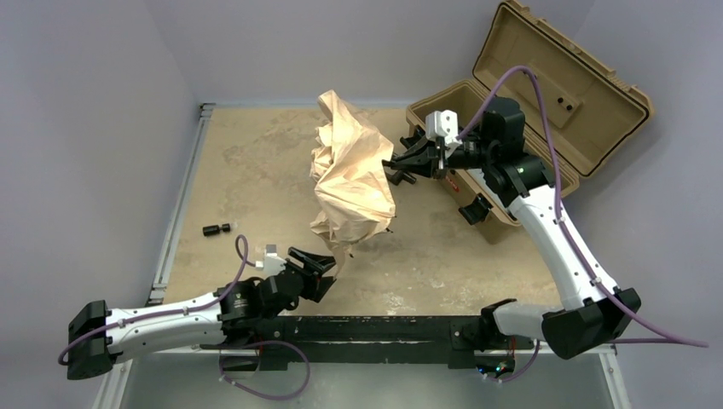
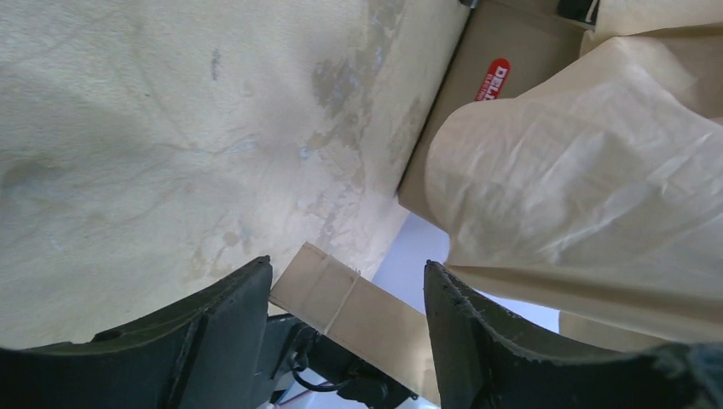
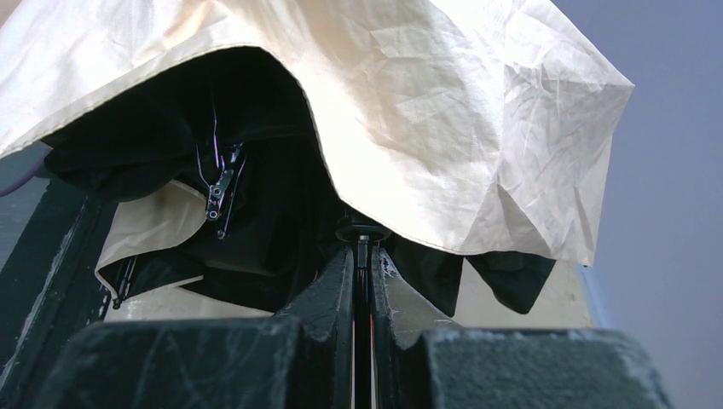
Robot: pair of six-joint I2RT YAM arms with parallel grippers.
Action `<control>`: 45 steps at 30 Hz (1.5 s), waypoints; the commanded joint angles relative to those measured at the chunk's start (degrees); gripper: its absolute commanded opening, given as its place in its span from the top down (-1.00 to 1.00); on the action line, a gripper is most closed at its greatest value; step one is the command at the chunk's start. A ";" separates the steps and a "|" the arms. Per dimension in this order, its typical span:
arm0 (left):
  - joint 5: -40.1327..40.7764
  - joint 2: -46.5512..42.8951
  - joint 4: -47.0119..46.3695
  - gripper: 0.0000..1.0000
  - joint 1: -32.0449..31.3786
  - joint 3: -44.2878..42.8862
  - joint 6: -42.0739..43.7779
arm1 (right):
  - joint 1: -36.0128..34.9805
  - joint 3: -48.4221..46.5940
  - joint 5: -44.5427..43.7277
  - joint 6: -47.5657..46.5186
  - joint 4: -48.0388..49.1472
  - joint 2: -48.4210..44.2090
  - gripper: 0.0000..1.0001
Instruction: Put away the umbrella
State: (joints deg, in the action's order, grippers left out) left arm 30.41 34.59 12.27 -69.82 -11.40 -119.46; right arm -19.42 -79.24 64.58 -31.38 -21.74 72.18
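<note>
The umbrella [image 1: 354, 170] is held up off the table, its beige canopy crumpled and half collapsed. My right gripper [image 1: 396, 164] is shut on its thin black shaft [image 3: 363, 256], just under the canopy [image 3: 426, 111], whose black ribs and lining show underneath. My left gripper [image 1: 328, 267] is open at the canopy's lower edge. In the left wrist view a beige fabric strip [image 2: 367, 317] lies between the open fingers [image 2: 230, 315], and the canopy [image 2: 588, 187] hangs to the right. The wooden knob handle is hidden.
A hard tan case [image 1: 546, 94] stands open at the back right, its lid raised; its front wall with a red label [image 2: 488, 81] shows in the left wrist view. A small black object [image 1: 217, 228] lies on the left of the table [image 1: 256, 162].
</note>
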 commanded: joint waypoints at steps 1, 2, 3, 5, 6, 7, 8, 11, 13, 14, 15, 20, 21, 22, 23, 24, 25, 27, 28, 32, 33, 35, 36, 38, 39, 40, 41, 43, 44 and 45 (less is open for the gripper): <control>2.39 -0.31 -5.27 -0.28 -0.23 0.24 -24.52 | 0.28 -0.09 3.14 1.05 5.27 -2.97 1.00; 2.17 -0.38 -5.56 -0.28 -0.23 0.05 -24.46 | 0.27 0.15 3.24 1.05 5.35 -3.01 1.00; 2.11 -0.40 -5.86 -0.28 -0.28 -0.39 -24.09 | 0.31 0.30 3.34 1.12 5.45 -3.09 1.00; 2.05 -0.63 -5.29 -0.29 -0.18 -1.83 -23.03 | 0.26 0.68 3.45 1.37 5.81 -3.23 1.00; 1.96 -0.78 -4.50 -0.30 -0.22 -2.63 -22.63 | 0.26 0.79 3.45 1.47 5.92 -3.27 1.00; 1.81 -0.97 -3.62 -0.31 -0.22 -3.14 -22.36 | 0.27 0.79 3.45 1.49 5.93 -3.28 1.00; 1.64 -1.33 -2.69 -0.32 -0.23 -3.54 -22.24 | 0.26 0.79 3.42 1.46 6.06 -3.32 1.00; 0.43 -3.44 1.13 -0.35 -0.27 -2.85 -22.85 | 0.28 1.04 3.15 1.40 6.12 -3.52 1.00; -0.58 -5.37 5.11 -0.37 -0.31 -2.66 -24.26 | 0.26 1.45 3.03 1.34 6.35 -3.66 1.00; -1.22 -6.43 6.87 -0.38 -0.31 -2.70 -24.49 | 0.26 1.68 3.06 1.32 6.44 -3.71 1.00; -1.64 -7.47 8.51 -0.40 -0.36 -2.62 -24.48 | 0.26 1.85 3.02 1.32 6.51 -3.67 1.00; -5.92 -10.76 12.79 -0.47 -0.58 -2.29 -25.09 | 0.28 1.90 2.88 1.38 7.01 -3.18 1.00; -6.53 -10.97 12.88 -0.49 -0.58 -2.23 -24.84 | 0.26 1.58 2.92 1.45 7.05 -2.90 1.00; -7.35 -10.94 13.28 -0.50 -0.53 -2.29 -25.14 | 0.32 1.18 2.96 1.49 7.18 -2.60 1.00; -7.94 -10.84 13.37 -0.53 -0.61 -2.18 -25.46 | 0.32 0.76 2.97 1.51 7.44 -2.19 1.00; -7.86 -10.65 12.64 -0.55 -0.65 -1.94 -25.57 | 0.31 0.31 3.05 1.76 7.77 -1.56 1.00; -7.63 -10.34 11.78 -0.56 -0.62 -1.73 -26.09 | 0.27 -0.31 3.34 1.96 8.23 -1.03 1.00; -6.55 -9.57 10.81 -0.57 -0.67 -1.61 -27.94 | 0.19 -1.62 3.96 2.44 9.10 0.19 1.00; -5.49 -9.20 10.43 -0.58 -0.67 -1.61 -28.88 | 0.21 -2.39 4.25 2.68 9.28 0.76 1.00; -0.04 -7.52 8.09 -0.61 -0.60 -1.71 -33.60 | 0.13 -4.26 4.95 2.72 9.86 2.28 1.00; 1.17 -7.01 6.99 -0.62 -0.59 -1.90 -34.03 | 0.11 -4.42 4.95 2.79 10.28 2.51 1.00; 3.43 -5.69 5.06 -0.63 -0.59 -2.35 -34.25 | 0.11 -4.92 5.01 3.06 10.88 2.97 1.00; 4.20 -4.91 3.89 -0.64 -0.46 -2.60 -34.27 | 0.09 -5.24 5.09 3.07 11.03 3.24 1.00; 5.26 -3.14 1.69 -0.64 -0.42 -2.94 -34.34 | 0.07 -5.75 5.36 3.25 11.54 3.69 1.00; 5.87 -2.06 0.69 -0.64 -0.36 -3.12 -34.35 | 0.07 -5.91 5.41 3.37 11.93 3.93 1.00; 6.39 -1.18 -0.40 -0.64 -0.20 -3.37 -34.35 | 0.00 -6.00 5.45 3.51 12.23 4.08 1.00; 6.53 -0.06 -1.82 -0.64 0.02 -3.46 -34.35 | 0.01 -6.08 5.38 3.63 12.51 4.10 1.00; 6.91 2.11 -4.67 -0.65 0.35 -3.90 -34.35 | 0.10 -5.71 5.36 3.51 12.97 4.04 1.00; 6.81 3.08 -6.03 -0.65 0.45 -4.03 -34.35 | 0.05 -5.49 5.26 3.28 13.19 3.94 1.00; 6.88 3.81 -7.17 -0.64 0.54 -4.26 -34.35 | 0.00 -5.35 5.22 3.02 13.21 3.81 1.00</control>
State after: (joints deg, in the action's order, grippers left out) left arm 34.15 35.73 13.23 -69.80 -12.80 -119.46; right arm -19.44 -81.76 67.37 -28.42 -14.11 77.14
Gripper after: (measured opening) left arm 0.820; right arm 0.038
